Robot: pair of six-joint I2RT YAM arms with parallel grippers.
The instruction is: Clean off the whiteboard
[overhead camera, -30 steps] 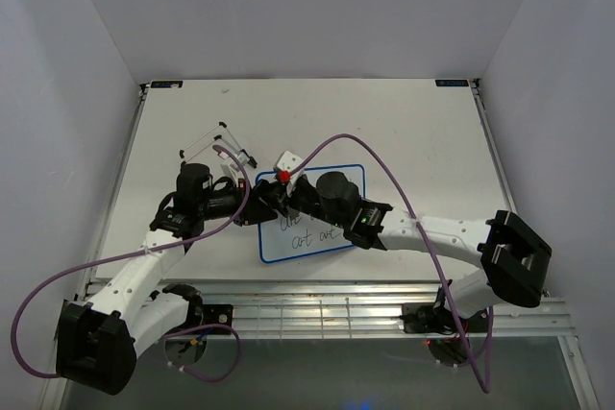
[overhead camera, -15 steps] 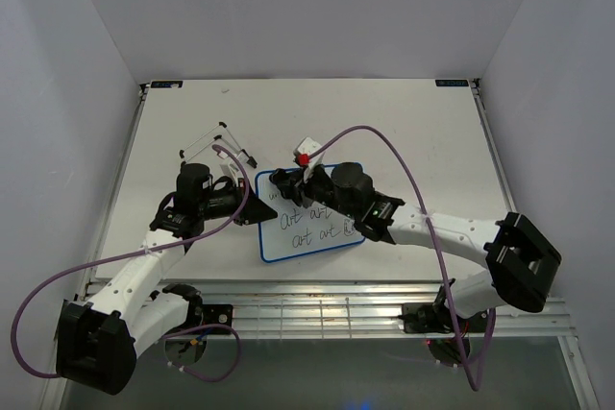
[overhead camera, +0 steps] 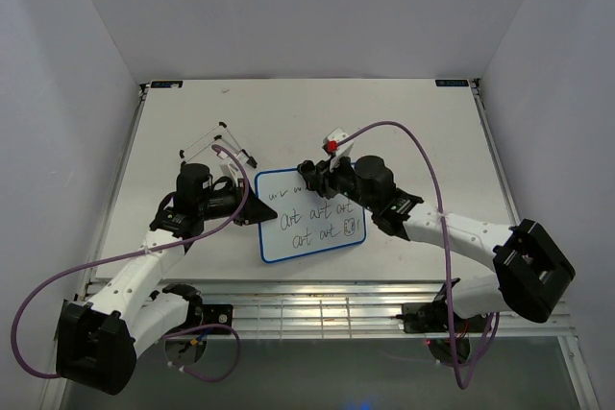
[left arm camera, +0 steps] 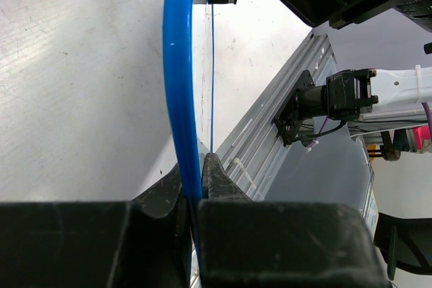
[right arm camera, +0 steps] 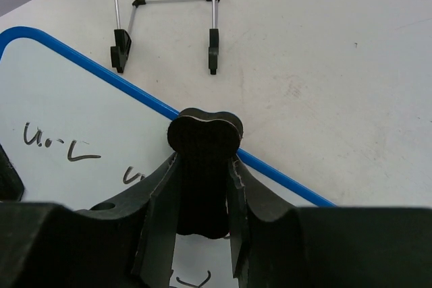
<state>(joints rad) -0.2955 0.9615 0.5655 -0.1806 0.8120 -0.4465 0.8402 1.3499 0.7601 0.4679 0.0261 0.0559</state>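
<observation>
Right arm moving eraser along far edge of one whiteboard (overhead camera: 309,215), three scribble rows.

Top external: fixed high behind my 2 arm bases, facing down and forward; takes in the whole table (overhead camera: 423,122) from afar.

Left wrist: rides my left gripper (left arm camera: 194,197), very close, sighting edge-on along the blue rim of the whiteboard (left arm camera: 181,79) toward the table's near rail, with my right arm's base beyond.

Right wrist: rides my right gripper (right arm camera: 202,187), close, angled down over the eraser (right arm camera: 202,166) onto the whiteboard's far edge, with the wire stand (right arm camera: 165,21) beyond.

Shared: all 3 views hold the whiteboard; top and right wrist both show its scribbles and the stand.
</observation>
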